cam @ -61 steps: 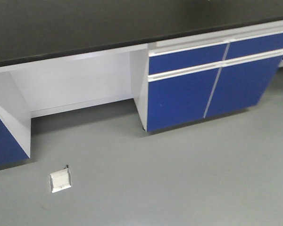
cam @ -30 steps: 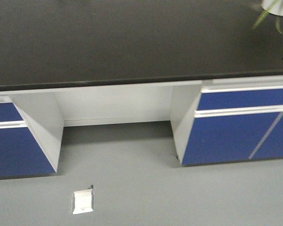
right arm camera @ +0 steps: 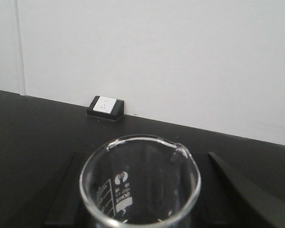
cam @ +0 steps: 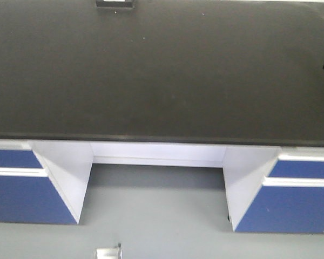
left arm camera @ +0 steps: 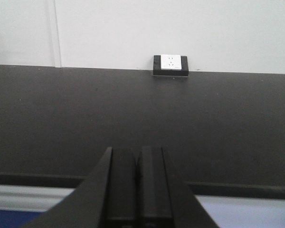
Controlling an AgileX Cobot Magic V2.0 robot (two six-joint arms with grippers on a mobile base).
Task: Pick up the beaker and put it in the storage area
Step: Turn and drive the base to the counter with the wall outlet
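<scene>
The beaker (right arm camera: 140, 183), clear glass with a pour lip and white markings, stands upright between the two black fingers of my right gripper (right arm camera: 142, 199), which is shut on it above the storage area (right arm camera: 33, 128), a wide matte black bench top. The small black box with a white socket face (right arm camera: 106, 108) sits at the bench's back edge against the white wall. My left gripper (left arm camera: 138, 154) is shut and empty, over the bench's front edge (left arm camera: 237, 190). The front view shows the bench top (cam: 151, 70) from above; the beaker is not clearly visible there.
The socket box also shows in the front view (cam: 114, 3) and in the left wrist view (left arm camera: 170, 65). Blue cabinets (cam: 21, 189) (cam: 297, 199) flank a white knee recess (cam: 156, 156) under the bench. A small metal floor plate (cam: 108, 252) lies on the grey floor.
The front view has swung and closed in on the bench. The bench top now fills the upper half, the socket box has come into view at the top, and the plant at top right has gone.
</scene>
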